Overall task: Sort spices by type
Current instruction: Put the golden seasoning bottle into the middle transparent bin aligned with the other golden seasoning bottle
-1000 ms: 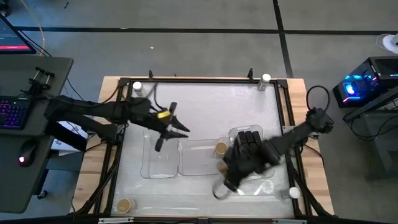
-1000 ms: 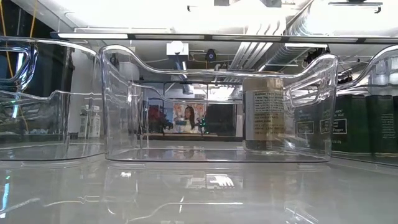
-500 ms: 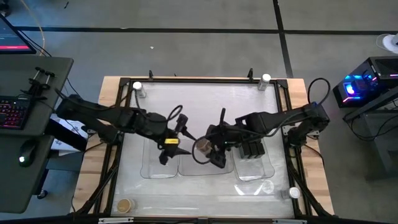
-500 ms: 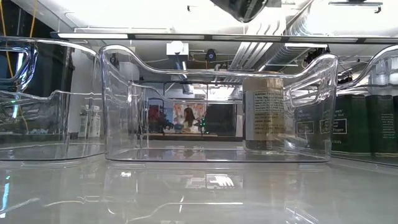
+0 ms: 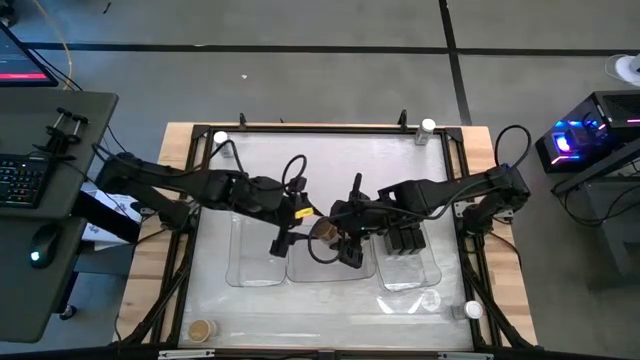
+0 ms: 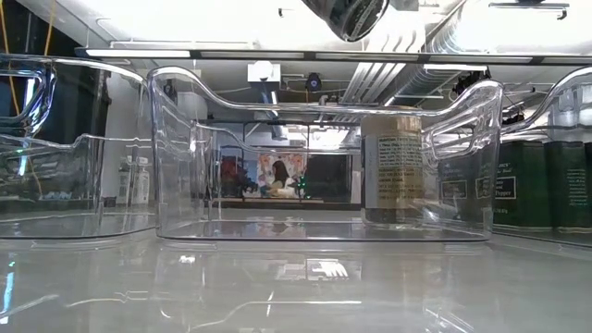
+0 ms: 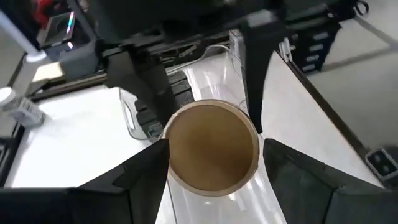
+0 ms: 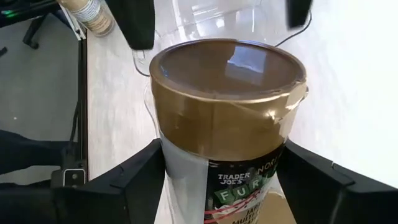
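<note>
My right gripper [image 5: 340, 238] [image 8: 222, 149] is shut on a round tan-topped spice jar [image 5: 323, 230] [image 8: 227, 93], held up over the middle clear tray [image 5: 316, 268]. My left gripper [image 5: 305, 228] [image 7: 214, 152] is open, with one finger on each side of that jar's lid [image 7: 211, 146]. Another tan-topped jar [image 6: 393, 166] stands in the middle tray. Black boxy ones [image 5: 405, 238] stand in the right tray. A tan-topped jar [image 5: 203, 328] stands at the table's near-left corner. White-lidded jars [image 5: 428, 127] [image 5: 220, 140] [image 5: 472, 310] stand at the other corners. My right gripper pinches the jar's labelled body [image 8: 186, 165], just below the lid, between its two fingers, coming from the table's right. The jar lies along the fingers, lid end toward my left gripper, lifted clear of the tray. My left gripper: whether its fingers [image 7: 149, 174] touch the lid, I cannot tell.
Three clear trays sit side by side mid-table: left [image 5: 258, 262], middle, right [image 5: 425, 272]. A black frame [image 5: 300, 130] runs around the table's edge. Beyond the left edge stands a desk with a keyboard [image 5: 20, 180].
My right gripper has swung from the table's near-right side up to over the middle tray, where it now holds the tan-topped jar. My left gripper has moved toward the near edge and then right toward that jar, until its fingers stand beside the lid.
</note>
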`<state>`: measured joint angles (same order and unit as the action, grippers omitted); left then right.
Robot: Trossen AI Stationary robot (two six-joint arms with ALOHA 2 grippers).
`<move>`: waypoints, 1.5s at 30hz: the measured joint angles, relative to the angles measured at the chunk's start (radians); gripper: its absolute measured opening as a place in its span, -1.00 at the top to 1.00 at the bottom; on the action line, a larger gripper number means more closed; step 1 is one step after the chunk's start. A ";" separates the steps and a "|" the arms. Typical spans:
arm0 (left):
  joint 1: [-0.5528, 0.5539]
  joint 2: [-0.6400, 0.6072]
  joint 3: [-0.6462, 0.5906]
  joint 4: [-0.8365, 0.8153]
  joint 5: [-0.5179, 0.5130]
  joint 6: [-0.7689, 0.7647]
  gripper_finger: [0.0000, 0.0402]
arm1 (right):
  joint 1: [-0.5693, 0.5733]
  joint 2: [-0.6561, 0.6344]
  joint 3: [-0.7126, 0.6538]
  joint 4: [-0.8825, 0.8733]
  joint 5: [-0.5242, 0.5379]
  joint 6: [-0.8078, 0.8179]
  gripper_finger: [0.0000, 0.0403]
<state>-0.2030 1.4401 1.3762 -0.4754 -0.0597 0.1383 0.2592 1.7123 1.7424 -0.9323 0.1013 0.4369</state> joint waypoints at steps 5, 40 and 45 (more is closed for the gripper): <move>0.002 -0.008 0.000 -0.006 -0.080 -0.143 -0.24 | 0.000 0.000 0.000 -0.012 0.007 -0.004 -0.31; 0.007 -0.004 0.008 0.001 0.036 -0.045 -0.92 | 0.002 0.000 0.000 0.060 0.047 -0.053 -0.31; 0.007 -0.004 0.008 -0.026 -0.006 -0.057 -0.92 | 0.002 0.002 0.000 0.062 0.048 -0.054 -0.31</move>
<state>-0.1959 1.4364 1.3838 -0.5010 -0.0654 0.0815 0.2615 1.7145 1.7428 -0.8701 0.1497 0.3832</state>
